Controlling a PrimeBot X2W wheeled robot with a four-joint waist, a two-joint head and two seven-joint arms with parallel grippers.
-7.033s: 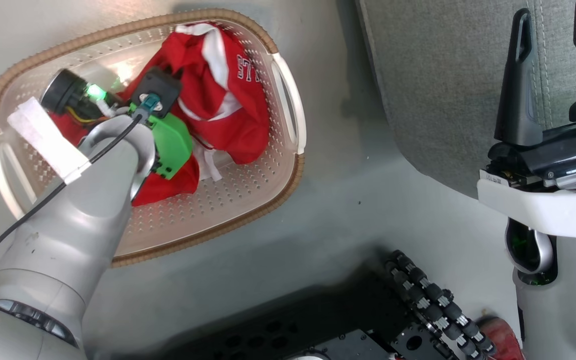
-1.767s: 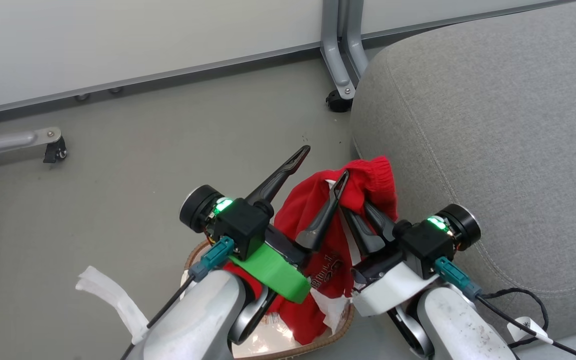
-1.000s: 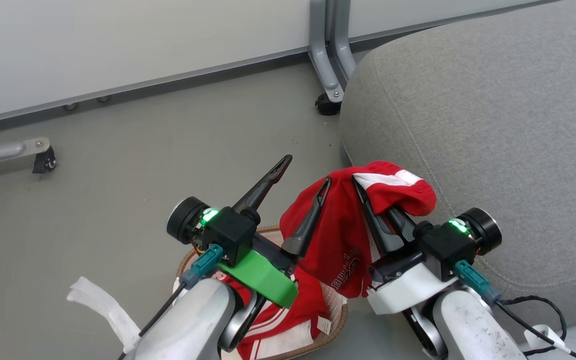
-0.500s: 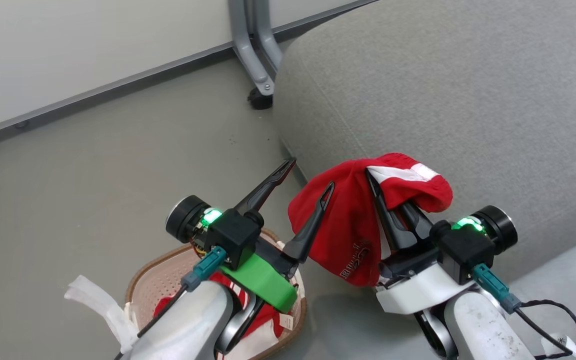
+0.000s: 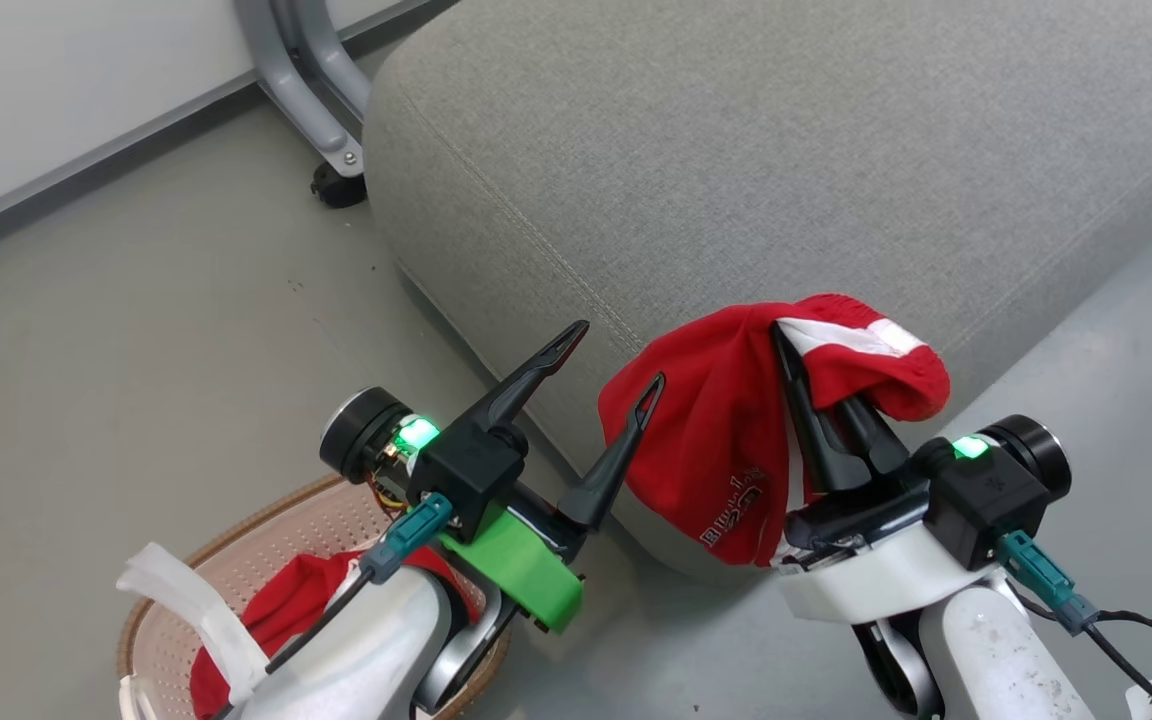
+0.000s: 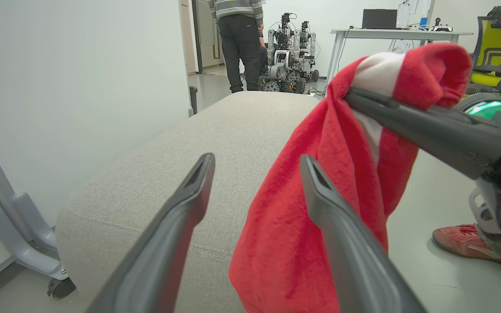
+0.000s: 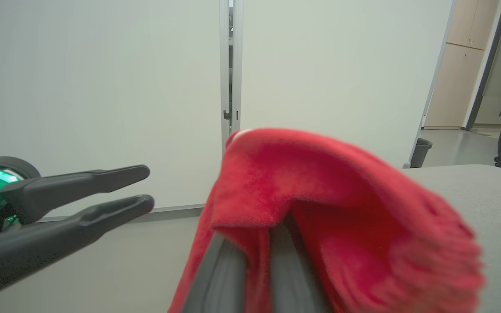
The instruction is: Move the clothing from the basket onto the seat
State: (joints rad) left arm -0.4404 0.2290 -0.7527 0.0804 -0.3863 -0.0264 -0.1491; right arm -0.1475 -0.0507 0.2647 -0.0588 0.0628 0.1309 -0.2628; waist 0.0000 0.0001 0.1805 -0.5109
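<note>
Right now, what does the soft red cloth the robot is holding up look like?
The soft red fabric garment has a white stripe near its top and small white lettering low down. It looks fleecy. The right gripper is shut on its top fold, so it hangs bunched, in front of the edge of the grey upholstered seat, beside the open left gripper.

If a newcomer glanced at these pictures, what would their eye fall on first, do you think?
The bright red garment draped over the shut right gripper, hanging at the near corner of the big grey seat, stands out first. Next comes the open left gripper beside it, and below that a second red garment in the basket on the floor.
</note>
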